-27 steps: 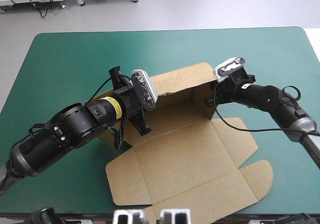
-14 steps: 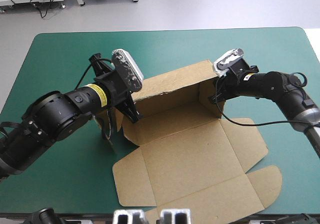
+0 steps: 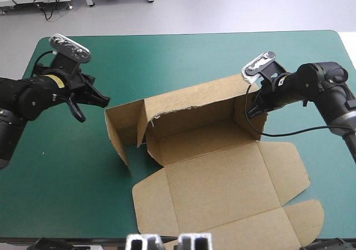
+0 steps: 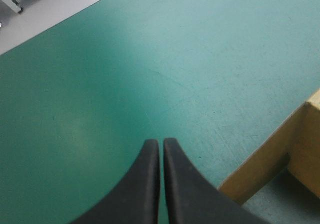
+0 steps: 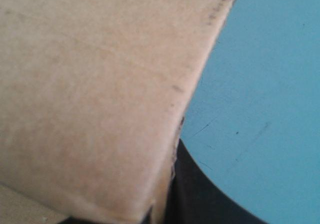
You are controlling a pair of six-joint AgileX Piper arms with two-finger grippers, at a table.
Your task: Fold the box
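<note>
Where the teal-green worktop (image 3: 183,55) had its middle, the brown box (image 3: 217,150) sat partly formed. Its back wall (image 3: 194,102) stood up, an end wall was raised at each side, and its lid (image 3: 222,200) lay flat, reaching toward the worktop's near edge. The left end wall (image 3: 119,125) stood with nothing touching it.

At the right end wall (image 3: 240,112) the right claw (image 3: 255,108) was all but closed on the board near its top corner. In the right wrist view the brown sheet covered most of one black finger (image 5: 200,194).

The left claw (image 4: 161,141) hung over the left part of the worktop, well apart from the box. Its fingers were pressed together with nothing between them.

The risk, as I judged it, lay in that single grip. A pull or twist from the right claw could drag the whole box across the cover or crease the wall at its corner. With the other end unsupported, the left end wall could sag outward before it was tucked. The left claw would also have to part its fingers before it could grasp any board.
</note>
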